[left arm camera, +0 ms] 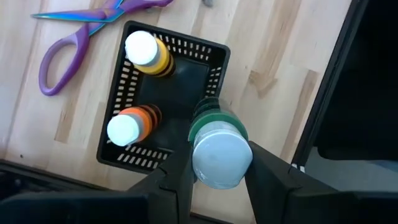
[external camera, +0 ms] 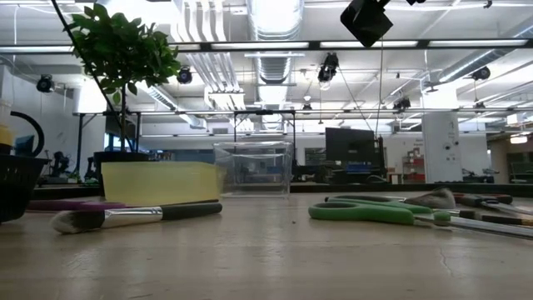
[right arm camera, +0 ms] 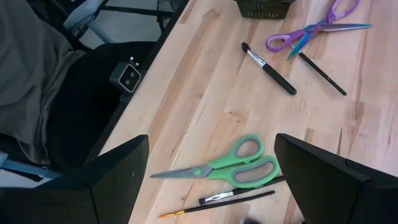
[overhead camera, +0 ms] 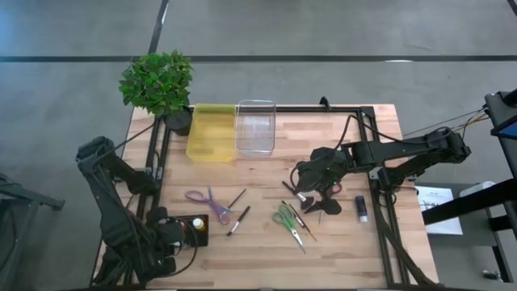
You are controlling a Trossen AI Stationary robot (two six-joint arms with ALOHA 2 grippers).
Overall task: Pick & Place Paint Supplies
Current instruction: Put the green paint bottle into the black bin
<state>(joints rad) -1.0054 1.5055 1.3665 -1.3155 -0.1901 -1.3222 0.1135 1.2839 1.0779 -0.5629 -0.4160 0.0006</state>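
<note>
A: Left gripper (left arm camera: 214, 177)?
B: Clamped on a green ribbed paint bottle with a pale cap (left arm camera: 216, 149), held over the small black slotted plastic basket (left arm camera: 214, 62) at the table's near-left corner. Yellow paint bottle (left arm camera: 148, 52) and orange paint bottle (left arm camera: 132, 126) stand inside it.

A: Right gripper (right arm camera: 211, 171)?
B: Fingers spread wide, empty, above the green-handled scissors (right arm camera: 230, 167) and two thin dark paintbrushes (right arm camera: 239, 196).

A: Other supplies?
B: Thick dark-handled brush (right arm camera: 268, 68) and thin one (right arm camera: 322, 73) beside the purple-handled scissors (right arm camera: 311, 28); purple tube (overhead camera: 361, 208) near the right edge.
</note>
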